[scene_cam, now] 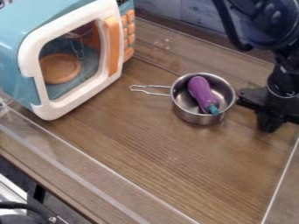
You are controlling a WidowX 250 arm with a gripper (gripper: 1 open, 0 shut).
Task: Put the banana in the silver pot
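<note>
Brown wooden table [140, 166] carries one small round shiny metal pot [201, 99] with a thin wire handle, and one purple eggplant [205, 92] lies inside it. One teal and cream toy microwave [65, 57] stands far left. One black gripper [270, 112], right of the pot, is clenched. The banana is hidden, so what the gripper holds cannot be told.
</note>
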